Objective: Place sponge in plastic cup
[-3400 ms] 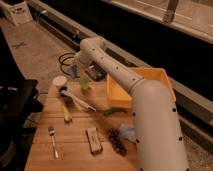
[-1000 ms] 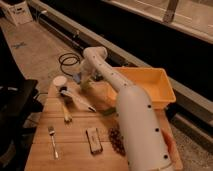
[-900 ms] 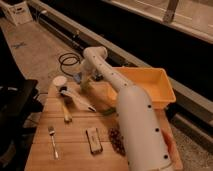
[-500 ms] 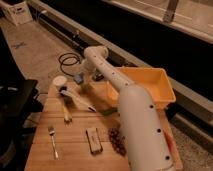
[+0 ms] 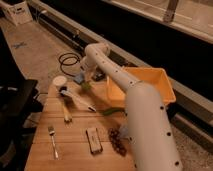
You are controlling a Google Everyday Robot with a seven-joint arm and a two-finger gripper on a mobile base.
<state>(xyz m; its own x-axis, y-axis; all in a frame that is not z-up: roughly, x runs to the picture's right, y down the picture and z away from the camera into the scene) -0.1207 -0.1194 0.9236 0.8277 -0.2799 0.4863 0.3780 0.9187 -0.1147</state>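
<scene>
My gripper [image 5: 83,80] is at the far end of the wooden table, reaching down from the white arm [image 5: 115,75]. A small bluish sponge [image 5: 78,78] is just left of the gripper's tip; I cannot tell whether it is held. The pale plastic cup [image 5: 60,81] stands upright just left of the gripper, at the table's far left corner. A small green thing [image 5: 86,87] lies directly below the gripper.
A yellow bin [image 5: 162,82] stands at the back right. A white-handled brush [image 5: 76,98], a wooden-handled tool [image 5: 66,112], a green item [image 5: 112,111], a fork [image 5: 53,142], a wrapped bar [image 5: 93,140] and dark grapes [image 5: 117,141] lie on the table [image 5: 75,160]. A black cable [image 5: 67,61] is coiled on the floor.
Since the earliest frame the arm has swung and the gripper has dropped lower toward the table's far left, near the cup. Over the last second it has kept moving.
</scene>
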